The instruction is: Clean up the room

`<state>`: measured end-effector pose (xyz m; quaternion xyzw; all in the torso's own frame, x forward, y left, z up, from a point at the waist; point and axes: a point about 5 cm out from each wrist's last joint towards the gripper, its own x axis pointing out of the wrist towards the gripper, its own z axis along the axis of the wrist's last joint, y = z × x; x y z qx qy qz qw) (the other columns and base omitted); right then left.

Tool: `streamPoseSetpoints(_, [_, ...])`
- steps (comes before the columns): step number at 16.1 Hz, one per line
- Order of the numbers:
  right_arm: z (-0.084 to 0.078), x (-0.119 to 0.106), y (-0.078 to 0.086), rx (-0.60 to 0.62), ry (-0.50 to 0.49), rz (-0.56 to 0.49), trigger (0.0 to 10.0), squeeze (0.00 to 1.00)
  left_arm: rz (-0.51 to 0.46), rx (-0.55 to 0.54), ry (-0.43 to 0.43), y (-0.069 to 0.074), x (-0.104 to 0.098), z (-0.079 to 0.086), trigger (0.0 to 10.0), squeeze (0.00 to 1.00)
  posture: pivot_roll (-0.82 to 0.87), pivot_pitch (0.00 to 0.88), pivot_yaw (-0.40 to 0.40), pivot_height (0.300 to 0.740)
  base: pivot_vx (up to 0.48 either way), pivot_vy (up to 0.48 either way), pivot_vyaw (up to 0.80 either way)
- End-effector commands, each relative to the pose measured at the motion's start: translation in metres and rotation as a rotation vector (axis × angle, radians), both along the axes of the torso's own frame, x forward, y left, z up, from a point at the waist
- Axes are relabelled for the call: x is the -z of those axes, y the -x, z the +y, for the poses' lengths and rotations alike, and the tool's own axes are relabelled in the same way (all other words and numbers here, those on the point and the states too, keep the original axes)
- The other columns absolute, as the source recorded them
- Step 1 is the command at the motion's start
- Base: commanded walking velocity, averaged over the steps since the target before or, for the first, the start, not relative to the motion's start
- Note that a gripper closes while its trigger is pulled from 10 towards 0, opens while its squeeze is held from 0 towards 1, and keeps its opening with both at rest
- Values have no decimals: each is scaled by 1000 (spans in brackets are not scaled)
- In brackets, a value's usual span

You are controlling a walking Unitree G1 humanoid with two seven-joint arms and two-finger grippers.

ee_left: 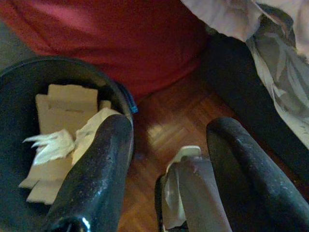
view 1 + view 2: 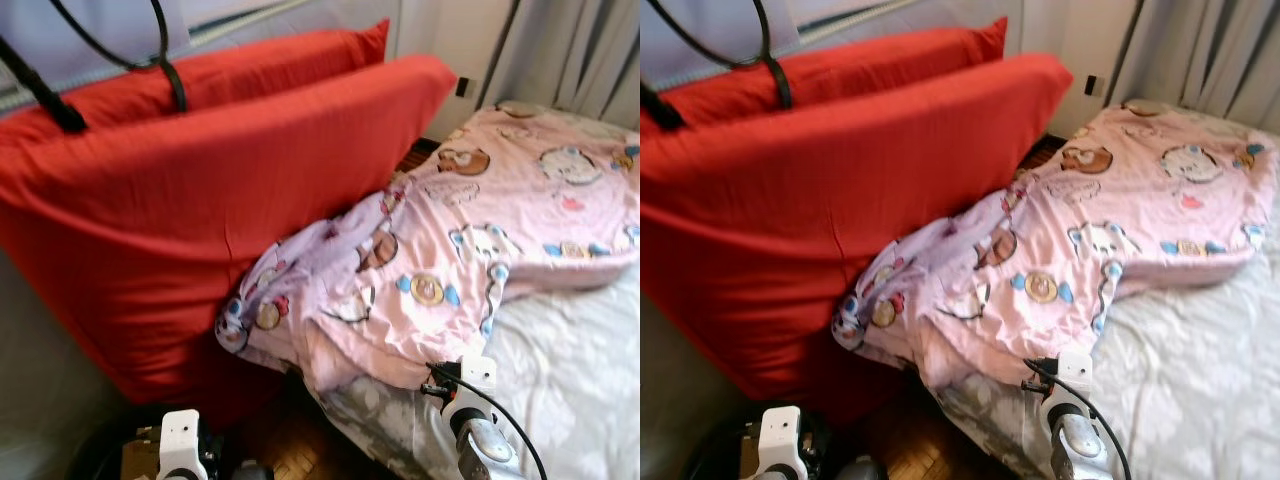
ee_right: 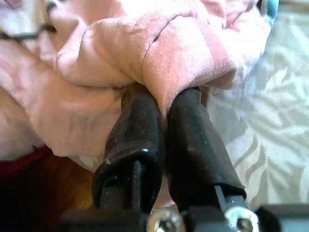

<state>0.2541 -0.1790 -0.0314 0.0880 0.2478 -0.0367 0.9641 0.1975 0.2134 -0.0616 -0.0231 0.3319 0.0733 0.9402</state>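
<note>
A pink cartoon-print blanket (image 2: 470,230) lies rumpled across the bed, with one corner hanging off the bed's side near the red cushions. My right gripper (image 3: 161,96) is shut on a fold of the blanket (image 3: 159,53) at its near edge; the right arm (image 2: 470,400) reaches up to it from below. My left gripper (image 1: 169,130) hangs open over the wooden floor (image 1: 178,111), right beside a black bin (image 1: 14,82) that holds cardboard pieces and crumpled tissue (image 1: 53,145). Nothing is gripped between the left fingers (image 1: 96,174).
Two big red cushions (image 2: 200,190) lean upright to the left of the bed and press against the blanket. A white patterned sheet (image 2: 580,370) covers the mattress. Grey curtains (image 2: 580,50) hang behind. The bin (image 2: 95,455) sits by my left arm (image 2: 180,440).
</note>
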Motion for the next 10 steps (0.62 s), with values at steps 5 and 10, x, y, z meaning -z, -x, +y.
streamPoseSetpoints(5, [-1,1,1,-3,1,1,10000,0,158,-8,-24,33,20,6,10000,0,16,0,21,740,0,0,0])
streamPoseSetpoints(10, [-3,-4,-4,5,-3,-28,10000,0,171,-11,-26,34,21,7,10000,0,21,0,2,740,0,0,0])
